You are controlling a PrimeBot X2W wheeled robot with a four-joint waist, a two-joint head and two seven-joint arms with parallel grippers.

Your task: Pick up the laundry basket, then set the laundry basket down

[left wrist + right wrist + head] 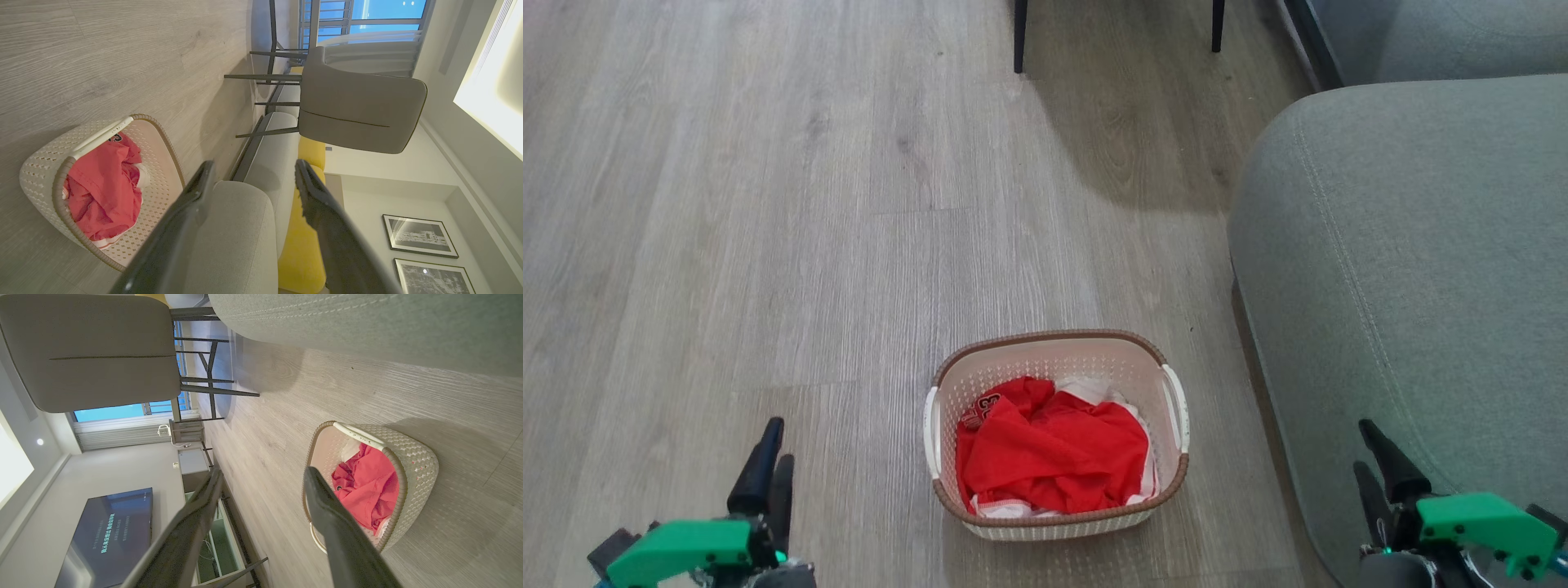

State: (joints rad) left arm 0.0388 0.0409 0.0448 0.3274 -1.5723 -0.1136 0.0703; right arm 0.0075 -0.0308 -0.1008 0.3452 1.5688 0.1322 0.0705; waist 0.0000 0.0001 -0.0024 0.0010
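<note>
Two grippers framed the job, and what mattered was that the laundry basket sat between them on the wood floor, ahead of both sets of fingertips and close to my centre line. From the head camera the left gripper hung low at my left with its jaws spread wide and nothing in them. The right gripper hung low at my right, equally wide and empty, in front of the grey sofa. Neither touched the basket. Its two white handles faced outward, the left handle toward my left fingers and the right handle toward my right ones, so I judged each arm could take its own side by moving forward and inward. The left looked marginally nearer to its handle, though the difference was slight. The basket stood upright but turned a touch, its right handle lying farther from me than its left. I read its longer axis as running across me, handle to handle, yet foreshortening made that uncertain. A crumpled red garment lay in the bottom. The sofa's edge ran near the right handle, and I judged that side the tighter approach.
</note>
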